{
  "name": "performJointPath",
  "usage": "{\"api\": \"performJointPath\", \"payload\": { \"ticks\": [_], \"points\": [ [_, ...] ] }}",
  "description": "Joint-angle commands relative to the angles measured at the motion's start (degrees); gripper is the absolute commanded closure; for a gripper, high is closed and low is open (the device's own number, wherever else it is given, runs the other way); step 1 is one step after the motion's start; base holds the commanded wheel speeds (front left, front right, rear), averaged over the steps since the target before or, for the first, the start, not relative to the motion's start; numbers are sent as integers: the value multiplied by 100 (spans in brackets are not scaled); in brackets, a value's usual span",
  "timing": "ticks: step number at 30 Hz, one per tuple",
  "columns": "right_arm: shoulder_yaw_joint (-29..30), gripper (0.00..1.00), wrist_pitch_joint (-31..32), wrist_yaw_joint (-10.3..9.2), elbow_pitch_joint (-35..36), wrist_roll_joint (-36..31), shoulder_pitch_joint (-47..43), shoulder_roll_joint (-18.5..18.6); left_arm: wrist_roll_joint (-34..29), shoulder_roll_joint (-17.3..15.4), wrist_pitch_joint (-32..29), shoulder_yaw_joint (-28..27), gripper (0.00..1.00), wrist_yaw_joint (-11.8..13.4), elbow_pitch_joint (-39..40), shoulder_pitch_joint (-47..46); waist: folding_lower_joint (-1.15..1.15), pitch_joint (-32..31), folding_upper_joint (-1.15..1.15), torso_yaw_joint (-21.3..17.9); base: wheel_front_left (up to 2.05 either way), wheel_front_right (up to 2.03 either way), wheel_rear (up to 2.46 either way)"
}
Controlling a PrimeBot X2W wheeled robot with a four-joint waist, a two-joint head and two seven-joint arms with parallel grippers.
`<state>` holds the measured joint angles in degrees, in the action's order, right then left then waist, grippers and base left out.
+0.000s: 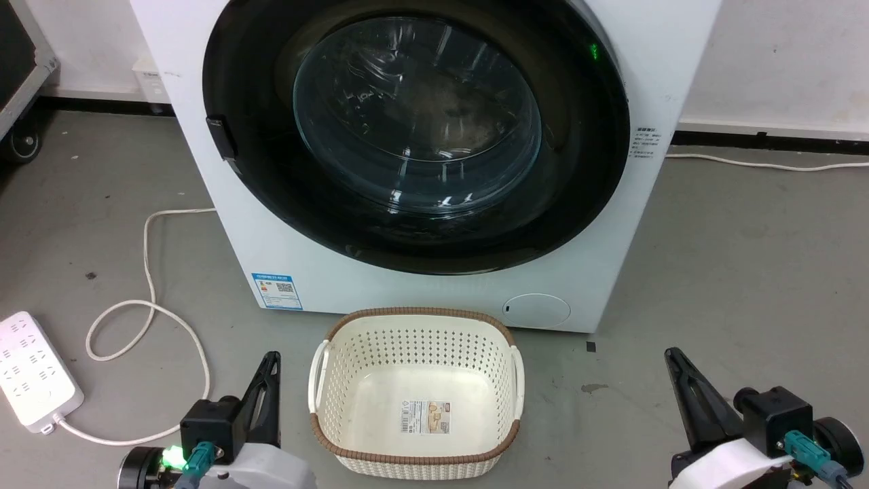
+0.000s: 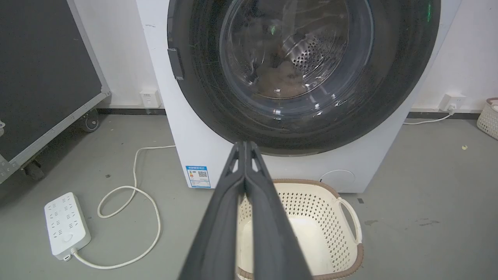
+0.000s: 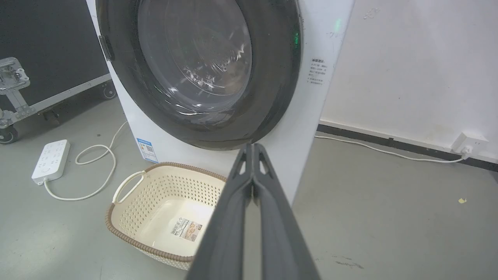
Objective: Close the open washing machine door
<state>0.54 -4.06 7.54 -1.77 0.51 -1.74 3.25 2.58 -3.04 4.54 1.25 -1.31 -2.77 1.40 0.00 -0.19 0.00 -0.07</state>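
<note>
The washing machine [image 1: 285,251] stands ahead as a white box with a blue sticker [image 1: 277,291] low on its front. Its door [image 1: 417,115], a glossy black disc with a clear glass bowl, lies flat against the front, and no gap shows around it. The drum's steel shows through the glass [image 2: 295,54]. Low at the left, my left gripper [image 1: 273,356] is shut and holds nothing; its fingers [image 2: 245,143] are pressed together. My right gripper [image 1: 671,352] is low at the right, also shut and holding nothing [image 3: 253,144]. Both are well short of the machine [image 3: 307,116].
A cream perforated basket [image 1: 417,314] sits on the floor between the grippers, right before the machine. A white power strip [image 1: 30,370] with a looping cable [image 1: 146,305] lies at the left. A black wheeled case [image 2: 42,77] stands further left. Wall sockets [image 3: 469,142] and another basket [image 2: 488,116] are at the right.
</note>
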Motion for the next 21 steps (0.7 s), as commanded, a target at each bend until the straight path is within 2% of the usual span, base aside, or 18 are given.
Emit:
{"api": "performJointPath", "payload": {
  "ticks": [1,21],
  "points": [
    [-9,100,21,-4,40,-25,82,-26,-47,5,-27,-12,100,24,47,-73,0,0,0,0,0,0,0],
    [-34,100,232,-5,115,-39,133,-32,-162,11,-261,-74,100,83,173,-110,0,10,0,4,0,0,0]
  ]
}}
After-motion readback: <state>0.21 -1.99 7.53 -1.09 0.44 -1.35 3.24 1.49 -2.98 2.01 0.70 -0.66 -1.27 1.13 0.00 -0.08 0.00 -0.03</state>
